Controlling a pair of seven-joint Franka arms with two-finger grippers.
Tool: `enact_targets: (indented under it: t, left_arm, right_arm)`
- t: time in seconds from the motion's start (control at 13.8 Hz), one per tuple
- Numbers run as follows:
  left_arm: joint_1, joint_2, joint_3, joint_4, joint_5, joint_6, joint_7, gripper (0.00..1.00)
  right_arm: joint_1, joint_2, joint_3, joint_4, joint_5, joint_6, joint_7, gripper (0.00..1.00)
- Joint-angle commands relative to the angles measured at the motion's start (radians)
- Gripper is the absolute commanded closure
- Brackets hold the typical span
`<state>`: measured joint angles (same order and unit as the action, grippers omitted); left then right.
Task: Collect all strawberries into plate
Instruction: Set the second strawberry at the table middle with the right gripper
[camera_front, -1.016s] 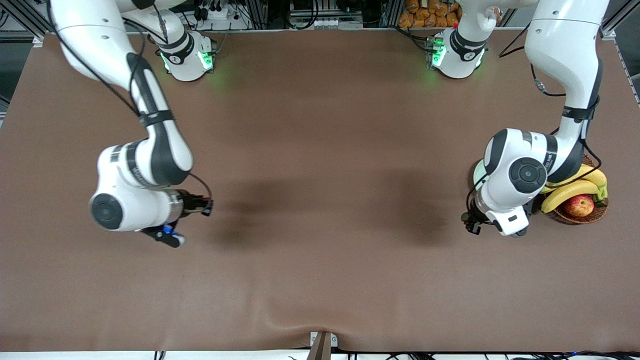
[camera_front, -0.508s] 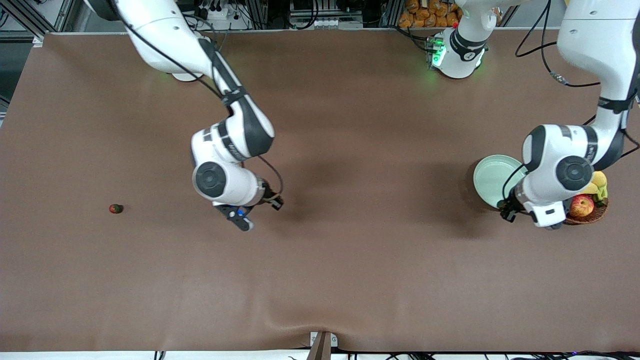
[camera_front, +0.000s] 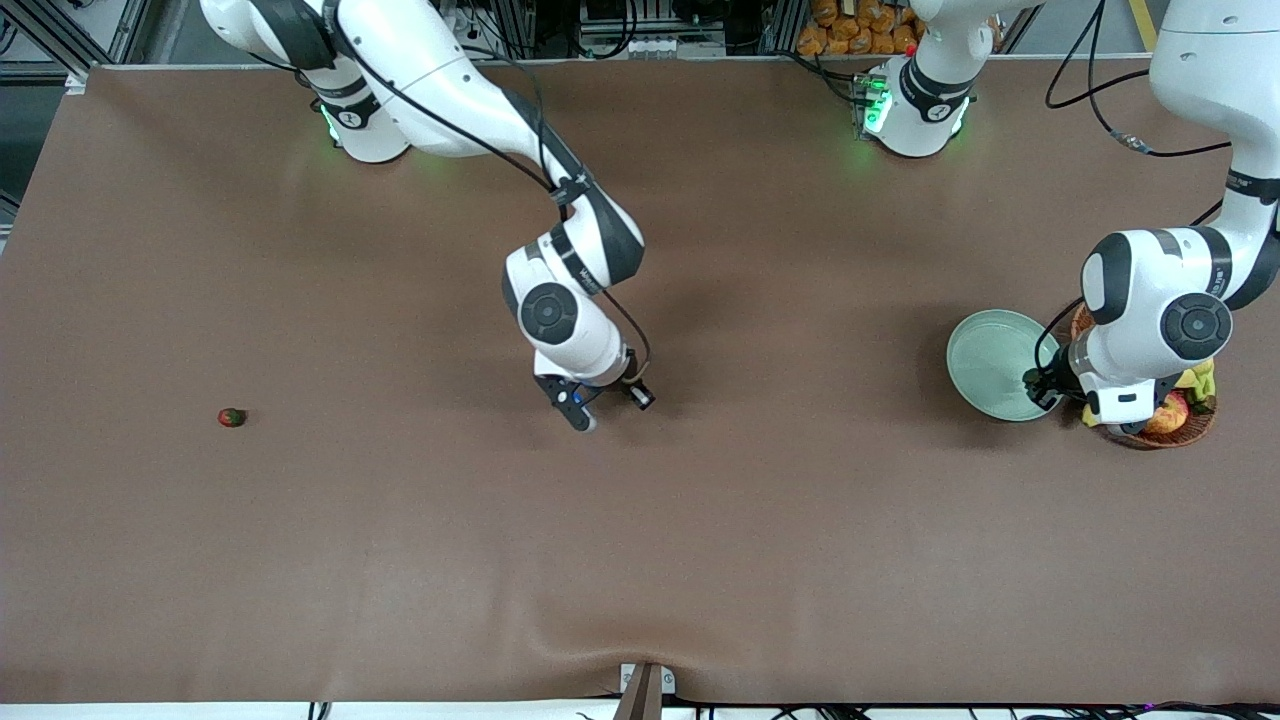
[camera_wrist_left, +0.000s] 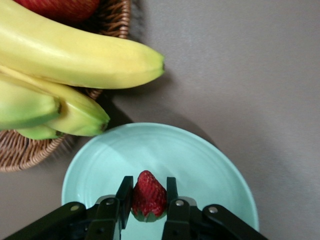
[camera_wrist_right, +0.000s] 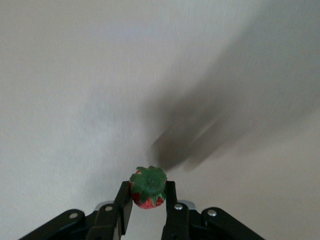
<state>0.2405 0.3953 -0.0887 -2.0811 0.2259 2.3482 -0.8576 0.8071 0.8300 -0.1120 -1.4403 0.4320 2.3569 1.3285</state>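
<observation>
My left gripper (camera_wrist_left: 148, 186) is shut on a red strawberry (camera_wrist_left: 148, 196), tip pointing away from the hand, held just above the pale mint-green plate (camera_wrist_left: 200, 165). In the front view that hand hangs over the plate's (camera_front: 985, 362) edge next to the basket. Over the middle of the table, my right gripper (camera_wrist_right: 148, 192) is shut on a second strawberry (camera_wrist_right: 148, 186) with its green leafy top showing. Another strawberry (camera_front: 231, 417) lies alone on the brown table toward the right arm's end.
A brown wicker basket (camera_front: 1140, 436) with yellow bananas (camera_wrist_left: 75, 55) and a red-yellow apple (camera_front: 1168, 416) stands right beside the plate at the left arm's end. The left arm's wrist covers most of the basket in the front view.
The right arm has swung from its end of the table to the middle, carrying its strawberry and uncovering the lone one. The left arm shifted toward the basket, uncovering the plate.
</observation>
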Motion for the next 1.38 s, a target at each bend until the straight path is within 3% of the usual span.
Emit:
enact_targets:
  t: [0.0,0.07,0.15,0.29,0.36,0.44,0.51,0.65,0.94,1.09,1.31]
  left_arm:
    - [0.019,-0.009,-0.014,-0.030,0.021,0.039,0.014,0.96]
    - [0.020,-0.007,-0.014,-0.030,0.021,0.040,0.014,0.51]
    - [0.020,-0.009,-0.014,-0.028,0.021,0.042,0.014,0.01]
    - [0.020,-0.016,-0.014,-0.025,0.021,0.040,0.011,0.00]
    - [0.019,-0.022,-0.014,-0.025,0.021,0.040,0.012,0.00]
    - [0.017,-0.036,-0.017,-0.023,0.021,0.036,0.012,0.00]
    - [0.010,-0.053,-0.022,-0.025,0.021,0.031,0.014,0.00]
    - [0.008,-0.079,-0.086,-0.023,0.021,0.019,0.012,0.00]
    - [0.003,-0.075,-0.273,-0.004,0.020,0.003,-0.024,0.00]
    - [-0.022,-0.050,-0.354,0.038,0.020,0.003,-0.052,0.00]
    - [-0.220,0.005,-0.370,0.140,0.021,0.000,-0.066,0.00]
  right_arm:
    - [0.027,0.043,-0.014,0.064,0.022,-0.007,0.057,1.00]
    - [0.037,0.043,-0.014,0.064,0.022,-0.005,0.063,0.89]
    - [0.044,0.049,-0.014,0.064,0.022,0.001,0.066,0.55]
    - [0.072,0.067,-0.014,0.064,0.022,0.051,0.069,0.40]
    - [0.073,0.070,-0.014,0.064,0.022,0.058,0.077,0.28]
    - [0.073,0.070,-0.014,0.066,0.022,0.058,0.086,0.09]
    - [0.066,0.066,-0.014,0.066,0.021,0.049,0.087,0.00]
    - [0.044,0.041,-0.018,0.072,0.013,0.001,0.081,0.00]
    - [-0.060,0.032,-0.028,0.228,0.002,-0.255,0.072,0.00]
    - [-0.100,0.031,-0.026,0.235,-0.019,-0.258,-0.024,0.00]
    - [-0.164,0.031,-0.038,0.235,-0.021,-0.254,-0.173,0.00]
